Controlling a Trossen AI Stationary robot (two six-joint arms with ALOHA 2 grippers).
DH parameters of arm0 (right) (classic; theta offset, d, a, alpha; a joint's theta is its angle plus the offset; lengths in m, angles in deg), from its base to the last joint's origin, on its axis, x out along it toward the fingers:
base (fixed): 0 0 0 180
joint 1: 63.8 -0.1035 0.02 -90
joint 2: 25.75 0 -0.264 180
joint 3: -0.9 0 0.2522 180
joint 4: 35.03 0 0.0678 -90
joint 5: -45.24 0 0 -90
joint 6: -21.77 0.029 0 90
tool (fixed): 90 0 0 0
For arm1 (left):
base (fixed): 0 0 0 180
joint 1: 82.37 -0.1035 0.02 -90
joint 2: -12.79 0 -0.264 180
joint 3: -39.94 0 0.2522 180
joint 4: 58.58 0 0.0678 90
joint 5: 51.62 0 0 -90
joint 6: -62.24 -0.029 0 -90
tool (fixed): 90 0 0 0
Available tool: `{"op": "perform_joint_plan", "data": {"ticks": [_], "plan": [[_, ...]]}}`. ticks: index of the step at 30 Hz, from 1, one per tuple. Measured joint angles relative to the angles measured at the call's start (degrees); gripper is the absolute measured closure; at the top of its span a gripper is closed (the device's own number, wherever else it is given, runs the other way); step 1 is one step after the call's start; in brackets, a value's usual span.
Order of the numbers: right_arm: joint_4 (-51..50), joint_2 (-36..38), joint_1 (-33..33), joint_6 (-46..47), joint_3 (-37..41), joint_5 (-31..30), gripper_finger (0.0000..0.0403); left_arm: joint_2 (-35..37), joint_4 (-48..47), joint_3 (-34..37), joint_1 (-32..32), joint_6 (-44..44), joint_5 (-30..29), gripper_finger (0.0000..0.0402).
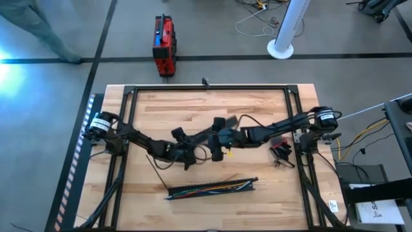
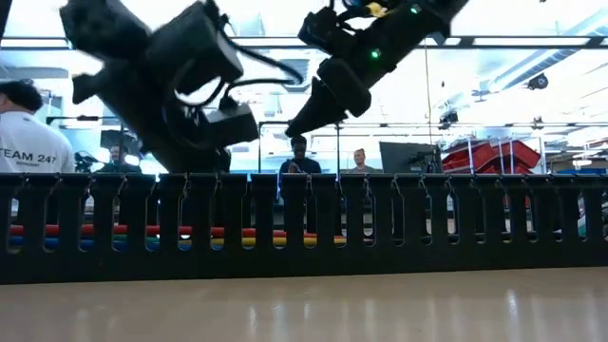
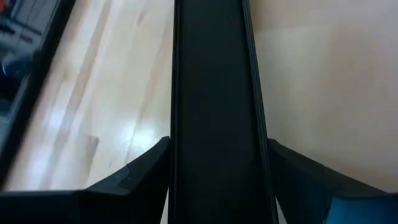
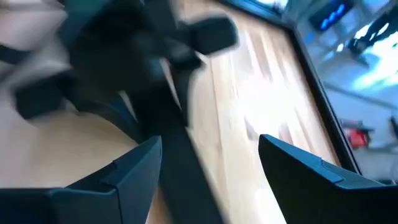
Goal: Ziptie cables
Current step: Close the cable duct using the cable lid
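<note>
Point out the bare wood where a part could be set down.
Free: the table's far strip beyond both arms, and the near-left corner. Crowded: the middle, where left gripper and right gripper meet over a black bar; the slotted bar with cables; the clip tangle.

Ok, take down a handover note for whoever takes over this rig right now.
Left pincer: shut on the flat black bar, over mid-table.
Right pincer: open, fingers either side of the same bar, one finger clear of it.
Cables: lying in the slotted black duct near the table's front edge, neither pincer on them.
Done: no ziptie visible on the bundle.
Left: deal with the bar, then tie the cables.
</note>
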Motion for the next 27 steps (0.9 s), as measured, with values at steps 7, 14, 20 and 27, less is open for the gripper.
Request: {"op": "perform_joint_plan", "data": {"ticks": [7,14,20,27], "plan": [[-18.0,-0.2,4.8,2.4,-7.2,10.6,0.0146,0.0,-13.4,-9.3,4.3,-4.7,-4.4,0.0192],[-21.4,-1.0,9.6,3.2,-7.1,29.5,0.0149,0.0,-17.3,-14.9,6.7,-8.1,-8.2,0.0182],[-23.4,-2.3,10.5,6.7,-7.0,32.8,0.0169,0.1,-18.4,-18.4,8.4,-10.4,-10.7,0.0189],[-24.7,-4.4,9.7,4.2,-7.2,49.6,0.0217,0.1,-18.5,-21.2,9.5,-12.7,-10.0,0.0179]]}}
